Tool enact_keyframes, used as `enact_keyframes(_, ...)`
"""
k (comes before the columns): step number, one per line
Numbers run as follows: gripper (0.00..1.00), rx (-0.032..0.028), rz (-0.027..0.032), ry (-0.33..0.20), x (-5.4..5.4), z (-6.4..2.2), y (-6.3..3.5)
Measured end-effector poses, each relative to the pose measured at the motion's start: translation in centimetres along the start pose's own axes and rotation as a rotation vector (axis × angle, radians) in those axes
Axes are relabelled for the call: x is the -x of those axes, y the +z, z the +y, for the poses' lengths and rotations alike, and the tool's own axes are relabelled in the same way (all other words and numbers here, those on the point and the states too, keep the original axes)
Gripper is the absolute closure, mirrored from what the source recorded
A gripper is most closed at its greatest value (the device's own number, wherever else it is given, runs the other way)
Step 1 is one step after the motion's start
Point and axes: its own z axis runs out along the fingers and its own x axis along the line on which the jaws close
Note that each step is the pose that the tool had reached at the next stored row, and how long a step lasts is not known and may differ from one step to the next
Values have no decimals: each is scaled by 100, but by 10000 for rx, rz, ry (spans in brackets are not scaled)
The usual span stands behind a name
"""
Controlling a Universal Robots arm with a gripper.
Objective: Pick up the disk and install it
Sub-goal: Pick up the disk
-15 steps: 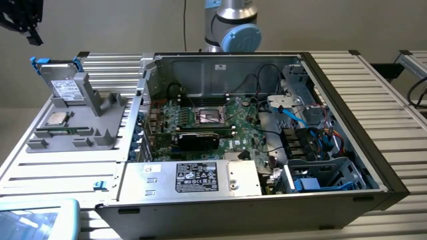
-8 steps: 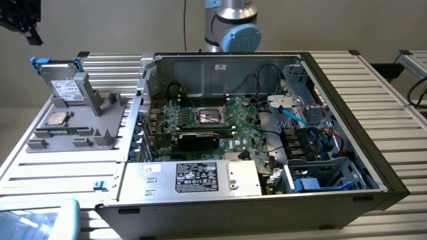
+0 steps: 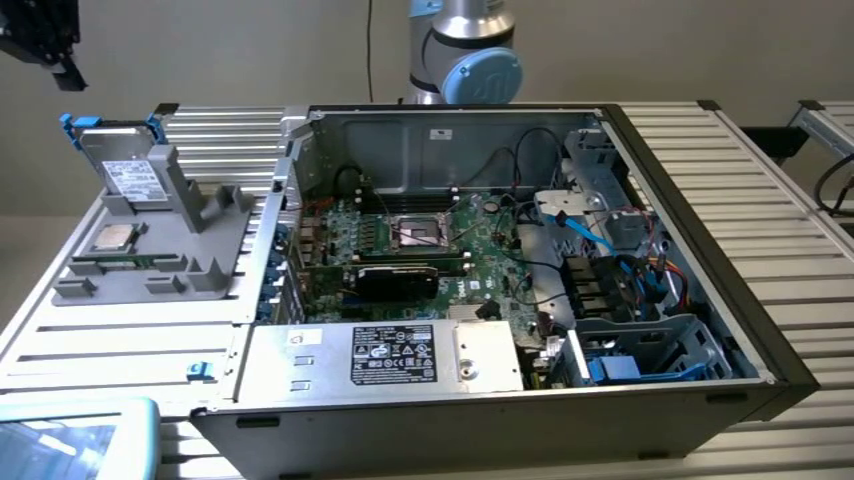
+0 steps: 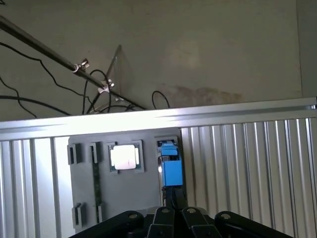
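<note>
Over the far corner of the bench on the exterior view's left hangs the black gripper [image 3: 64,72], its jaws clenched on nothing. Below it and well apart, the disk [image 3: 130,170], a flat silver-grey hard drive with a white label in a bright blue plastic carrier, stands upright in the grey plastic fixture [image 3: 200,270]. A small square silver CPU chip [image 3: 110,238] lies flat on that fixture, near the disk. Further right, an open computer case [image 3: 747,330] sits mid-bench on the ribbed aluminium bench [image 3: 781,200], a large silver box with a black label [image 3: 400,355] at its near edge.
</note>
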Motion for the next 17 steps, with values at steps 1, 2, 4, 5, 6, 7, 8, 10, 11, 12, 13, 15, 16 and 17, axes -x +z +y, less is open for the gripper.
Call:
enact_keyframes(1, 89, -29, 0, -45, 0, 0, 0)
enact_keyframes(2, 89, -52, 0, -89, -1, 0, 0)
enact_keyframes(4, 89, -94, -3, -153, 0, 0, 0)
enact_keyframes(5, 89, -101, -3, -163, 0, 0, 1)
enact_keyframes(6, 89, -101, -3, -167, 0, 0, 1)
enact_keyframes(7, 89, -102, -3, -166, 0, 0, 1)
enact_keyframes(8, 89, -103, -3, -167, 0, 0, 1)
enact_keyframes(10, 89, -102, -3, -167, 0, 0, 1)
enact_keyframes(11, 89, -102, -2, -167, 0, 0, 1)
enact_keyframes(12, 89, -102, -3, -167, 0, 0, 1)
enact_keyframes(13, 89, -102, -2, -167, 0, 0, 1)
enact_keyframes(15, 89, -102, -2, -167, -1, 3, 1)
enact_keyframes(16, 89, -102, -3, -167, -1, 6, 1)
enact_keyframes(17, 89, -102, -3, -167, -1, 9, 1)
